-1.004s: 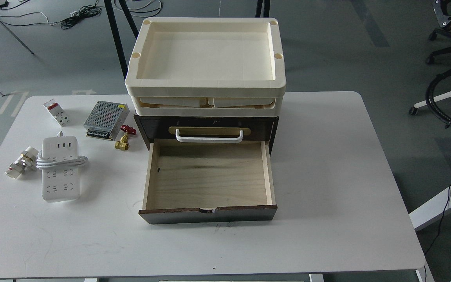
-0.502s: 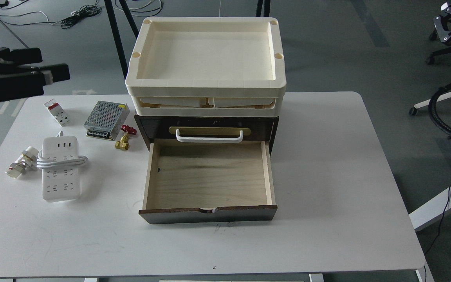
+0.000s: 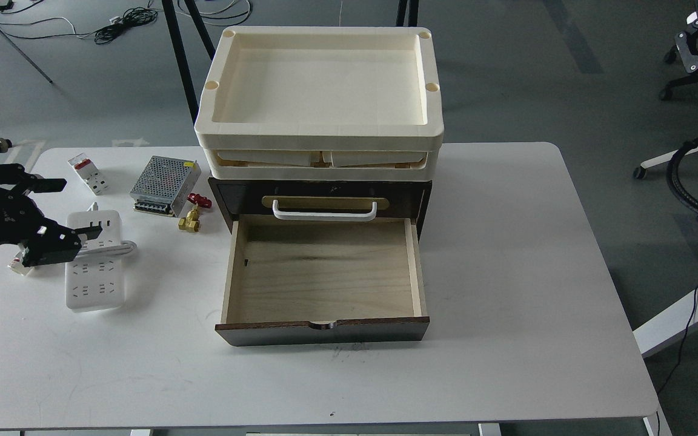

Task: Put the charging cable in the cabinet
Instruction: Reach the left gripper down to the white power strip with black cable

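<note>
The charging cable, a white power strip [image 3: 96, 280] with its thick cord looped around it, lies on the white table at the left. My left gripper [image 3: 82, 206] comes in from the left edge, open, its fingers spread over the strip's far end; I cannot tell whether it touches the strip. The dark brown cabinet [image 3: 411, 197] stands at mid-table with cream trays [image 3: 319, 136] stacked on it and a white bar handle [image 3: 323, 212]. Its pale wood drawer [image 3: 228, 278] is pulled out and holds nothing. My right gripper is out of view.
Behind the strip lie a small white breaker with a red switch [image 3: 87, 173], a perforated metal power-supply box [image 3: 164, 177] and a brass valve with a red handle [image 3: 191, 215]. A white and brass fitting [image 3: 17, 264] is partly hidden under my gripper.
My left gripper has come into view and dropped from high behind the table's far left corner down over the power strip's far end. Nothing on the table has moved.
</note>
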